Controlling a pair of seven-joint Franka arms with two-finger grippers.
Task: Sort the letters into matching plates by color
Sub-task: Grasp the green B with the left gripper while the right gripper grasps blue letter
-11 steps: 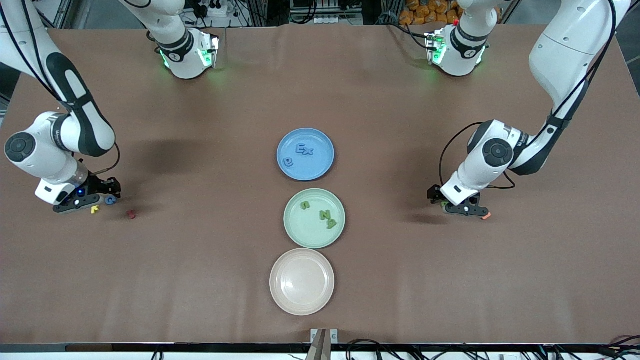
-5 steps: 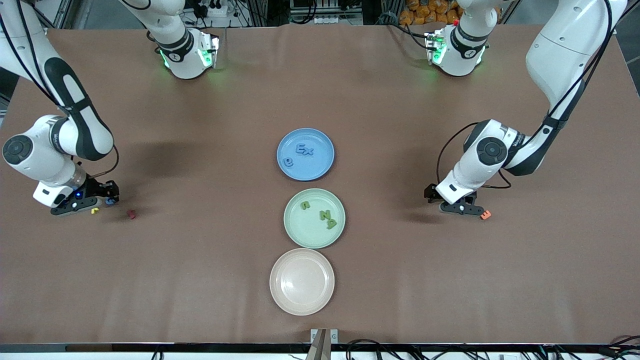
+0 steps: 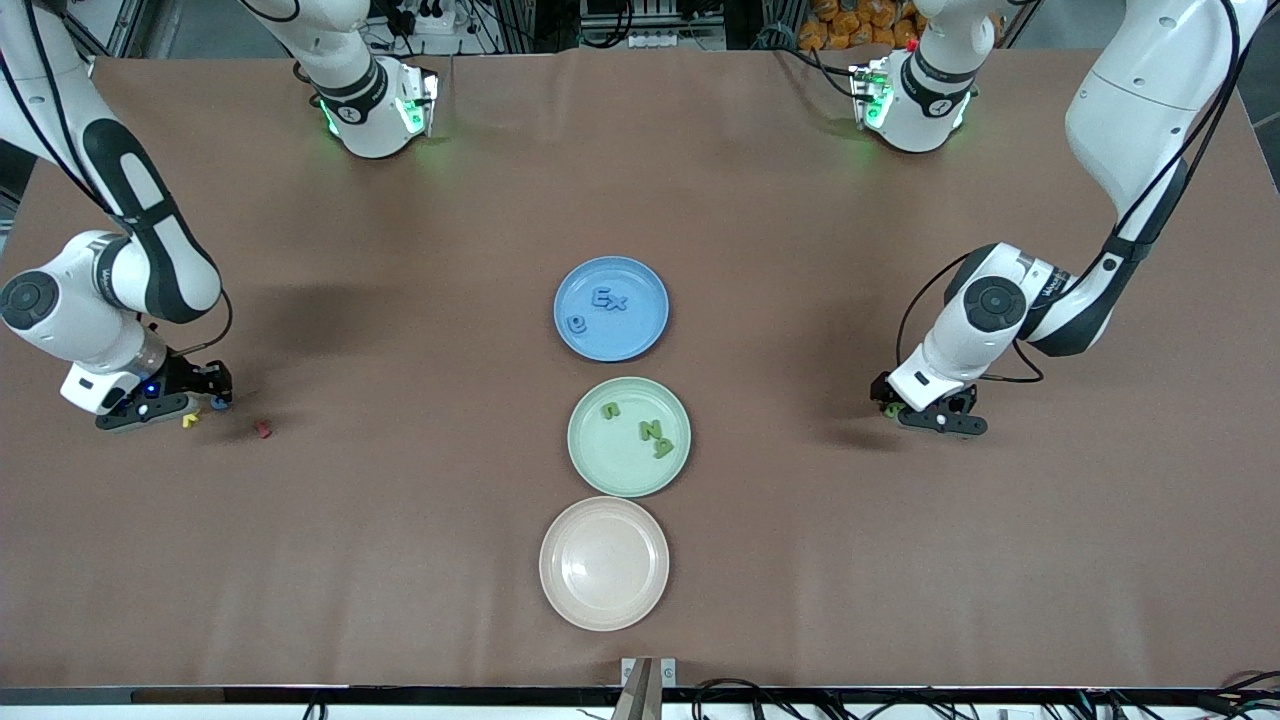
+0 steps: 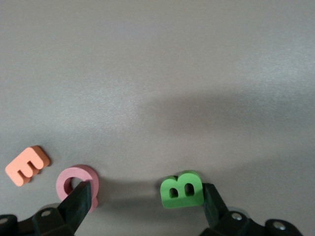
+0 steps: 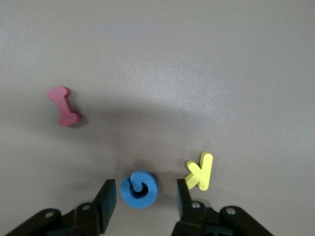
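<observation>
Front view: a brown cloth-covered tabletop [image 3: 400, 560] fills nearly the whole frame, smooth apart from faint creases. At its nearest edge, a small metal bracket [image 3: 648, 672] sits at 6 o'clock, with dark cables running along the floor strip under it. Three plates stand in a line up the middle. The beige-pink plate [image 3: 604, 563] is nearest and bare. The mint green plate [image 3: 629, 436], almost touching it, holds three green letters [image 3: 655, 432]. The blue plate [image 3: 611, 308], farthest of the three, holds three blue letters [image 3: 607, 299].

Toward the right arm's end, at 9 o'clock, the right gripper [image 3: 205, 396] is down at the tabletop, its fingers spread on either side of a blue letter [image 5: 139, 189] without touching it. A yellow letter [image 5: 199, 171] lies just beside one finger, and a dark red letter [image 3: 263, 429] lies a little apart, nearer the plates.

Toward the left arm's end, at 3 o'clock, the left gripper [image 3: 922, 412] is also low over the tabletop. In the left wrist view its fingers are spread wide; a green letter B [image 4: 181, 189] rests against one finger, a pink letter C [image 4: 78, 180] sits under the tip of the other, and an orange letter E [image 4: 27, 165] lies just beside the C.

Farthest off, at 12 o'clock, the two arm bases [image 3: 375, 105] glow green on the tabletop, backed by dark racks, cabling and a heap of orange objects [image 3: 850, 20].
</observation>
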